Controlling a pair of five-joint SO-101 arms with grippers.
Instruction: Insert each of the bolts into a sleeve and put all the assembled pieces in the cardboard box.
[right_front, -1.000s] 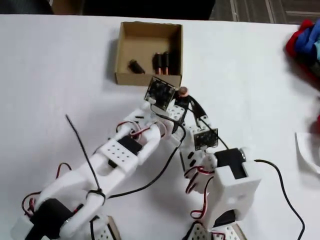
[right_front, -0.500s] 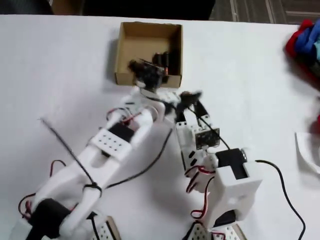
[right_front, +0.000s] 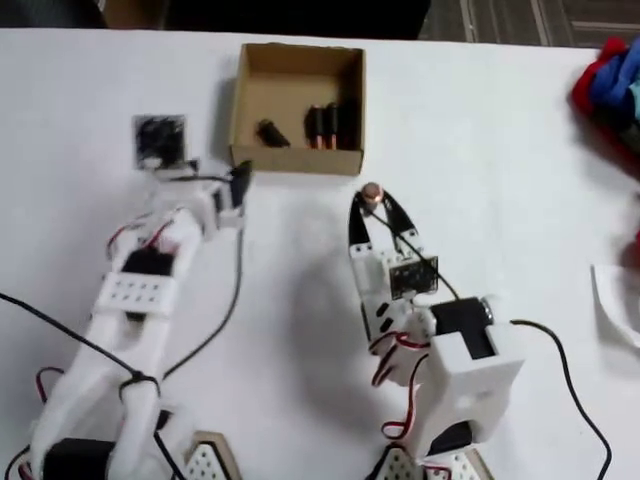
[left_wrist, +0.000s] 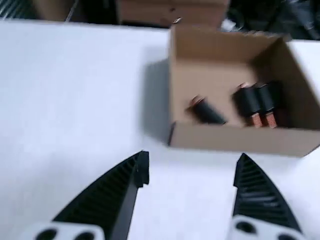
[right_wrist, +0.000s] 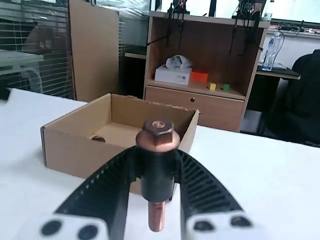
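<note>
The cardboard box (right_front: 296, 158) sits at the table's far middle, with one assembled piece (right_front: 270, 133) lying alone and two more (right_front: 322, 125) side by side inside. My right gripper (right_front: 371, 202) stands just in front of the box's right front corner. It is shut on a black sleeve with a copper bolt (right_wrist: 158, 150) held upright, head up. My left gripper (right_front: 235, 186) is by the box's left front corner, open with nothing between its fingers. From the left wrist, that gripper (left_wrist: 194, 162) faces the box (left_wrist: 240, 141) and the pieces (left_wrist: 206, 112) in it.
A heap of coloured cloth (right_front: 610, 80) lies at the far right edge, and a white object (right_front: 615, 300) sits at the right edge. Black cables trail beside both arms. Bare white table stretches left of the box.
My left arm has swung away from the right gripper, passed the box's front and now sits to the box's left. The right gripper kept its hold and stayed put.
</note>
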